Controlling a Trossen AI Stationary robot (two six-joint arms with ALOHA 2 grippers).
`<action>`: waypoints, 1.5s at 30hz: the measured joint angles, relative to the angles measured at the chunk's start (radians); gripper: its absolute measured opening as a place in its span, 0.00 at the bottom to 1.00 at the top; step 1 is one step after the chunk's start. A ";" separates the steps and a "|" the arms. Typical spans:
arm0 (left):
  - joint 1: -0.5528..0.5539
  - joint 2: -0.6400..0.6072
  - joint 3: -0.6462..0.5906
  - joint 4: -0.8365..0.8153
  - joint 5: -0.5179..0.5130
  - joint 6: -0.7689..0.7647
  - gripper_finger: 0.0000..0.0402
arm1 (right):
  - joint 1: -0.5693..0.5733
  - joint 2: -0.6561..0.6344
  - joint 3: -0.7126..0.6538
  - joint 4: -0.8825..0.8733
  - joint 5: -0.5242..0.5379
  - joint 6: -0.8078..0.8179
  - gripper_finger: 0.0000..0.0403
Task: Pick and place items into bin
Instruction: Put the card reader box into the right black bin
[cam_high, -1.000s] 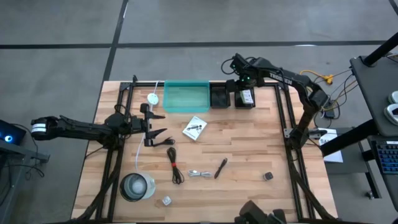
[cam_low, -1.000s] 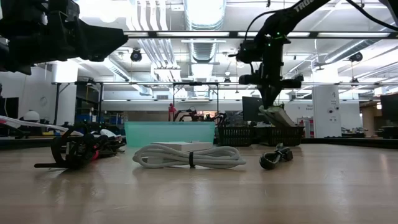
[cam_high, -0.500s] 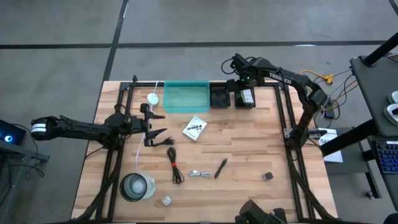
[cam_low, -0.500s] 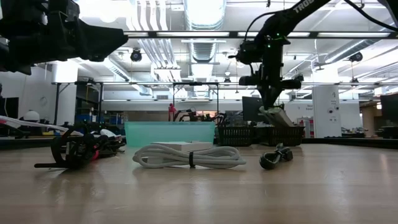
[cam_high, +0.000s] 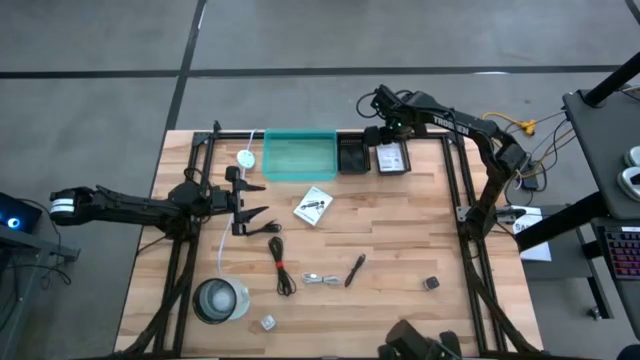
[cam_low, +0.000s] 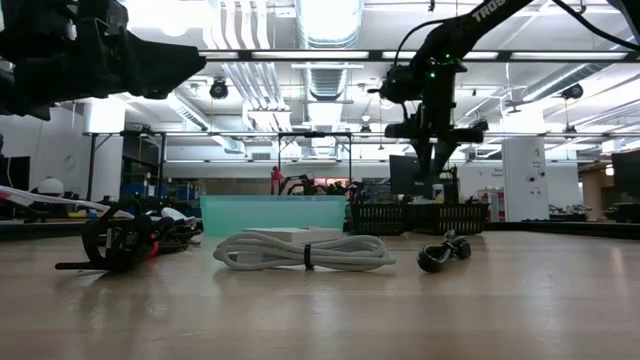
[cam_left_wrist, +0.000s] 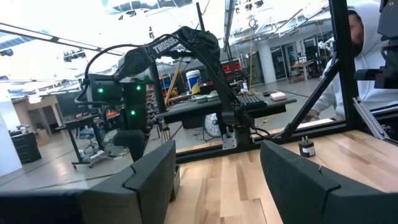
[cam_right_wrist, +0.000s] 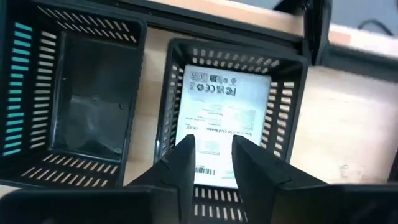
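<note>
My right gripper (cam_high: 388, 136) hangs open over the right black basket (cam_high: 408, 168) at the table's far edge, fingers pointing down. A white printed card (cam_right_wrist: 217, 124) lies flat inside that basket, below the fingers (cam_right_wrist: 186, 155). My left gripper (cam_high: 262, 200) hovers open over the table's left part. On the table lie a second white card (cam_high: 314, 206), a black cable with red tie (cam_high: 281, 266), a silvery cable (cam_high: 319, 279), a small bundled black cable (cam_high: 355, 270), a dark cube (cam_high: 431, 284) and a small clear piece (cam_high: 268, 322).
A teal bin (cam_high: 299, 155) and a second black basket (cam_high: 352, 156) stand left of the right basket. A round clear container (cam_high: 220, 299) stands near the left front. A white cord with a round disc (cam_high: 246, 158) runs past my left gripper. A person shows in the left wrist view (cam_left_wrist: 373, 56).
My right gripper has let go of the white card. The card hung tilted below the fingers above the right black basket; now it lies flat on the basket's floor. The gripper has stayed above the basket. My left arm has kept still.
</note>
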 joint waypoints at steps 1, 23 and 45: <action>0.000 0.000 0.000 0.000 0.000 0.000 0.54 | 0.000 0.000 0.000 0.012 0.000 -0.020 0.25; 0.000 0.000 0.000 0.000 0.000 0.001 0.54 | 0.258 0.000 0.000 0.316 -0.008 -0.534 0.25; 0.000 0.000 0.000 -0.001 0.000 0.044 0.54 | 0.617 0.054 -0.018 0.437 -0.055 -1.165 0.35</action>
